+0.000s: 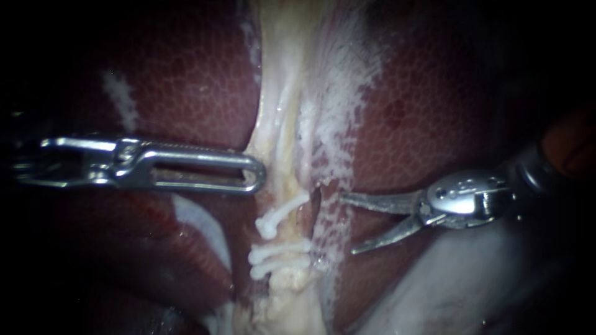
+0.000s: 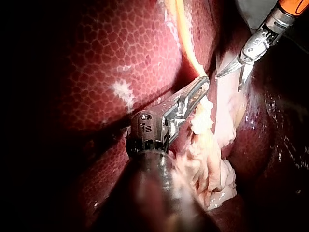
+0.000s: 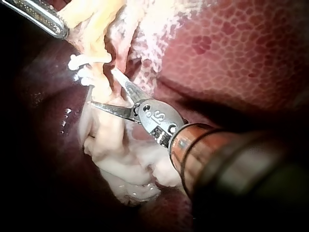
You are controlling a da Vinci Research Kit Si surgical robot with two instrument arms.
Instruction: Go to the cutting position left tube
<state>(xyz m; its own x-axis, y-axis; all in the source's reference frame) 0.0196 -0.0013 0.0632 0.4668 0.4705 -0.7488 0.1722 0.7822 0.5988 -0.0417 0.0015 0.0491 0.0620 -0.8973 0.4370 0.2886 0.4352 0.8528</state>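
On the mottled dark red liver [image 1: 434,111], my right instrument [image 1: 347,224], blades spread, sits just beside the clipped tube [image 1: 287,234]; my left instrument [image 1: 259,177] pinches the pale tissue band [image 1: 279,124] above the white clips [image 1: 273,218].

Surgical bench: exposed liver [image 1: 428,105], white clips [image 1: 280,249] on tube [image 1: 284,231].

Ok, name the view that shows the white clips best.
Endoscope view: all three clips lie in plain sight across the tube. The right wrist view shows them partly, ahead of the right instrument. Left wrist view: not discernible.
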